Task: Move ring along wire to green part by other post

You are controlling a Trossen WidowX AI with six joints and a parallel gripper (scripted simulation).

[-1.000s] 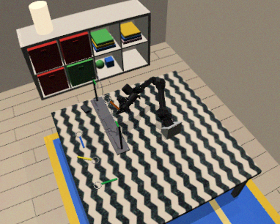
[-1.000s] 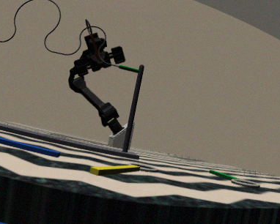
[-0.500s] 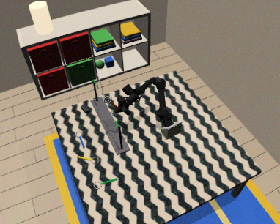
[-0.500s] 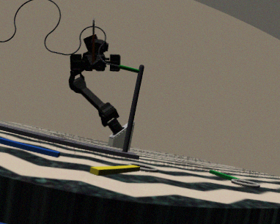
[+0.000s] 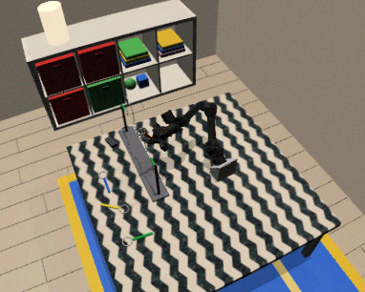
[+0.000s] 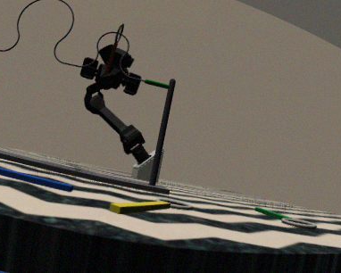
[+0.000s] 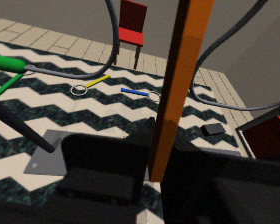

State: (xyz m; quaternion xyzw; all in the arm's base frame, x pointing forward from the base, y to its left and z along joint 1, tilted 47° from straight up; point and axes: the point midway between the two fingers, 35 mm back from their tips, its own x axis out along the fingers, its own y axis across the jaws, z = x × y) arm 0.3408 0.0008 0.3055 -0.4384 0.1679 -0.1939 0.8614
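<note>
My gripper is shut on the orange handle and holds it up in the air, between the two posts and nearer the near post. In the exterior view the handle stands nearly upright, with its ring at the top around the thin grey wire. I cannot tell whether ring and wire touch. The near post carries a green wire part. The other green part is at the far post.
The grey base plate holds both posts. Spare rings with blue, yellow and green handles lie on the table. A small black box lies beside the plate. A shelf stands behind.
</note>
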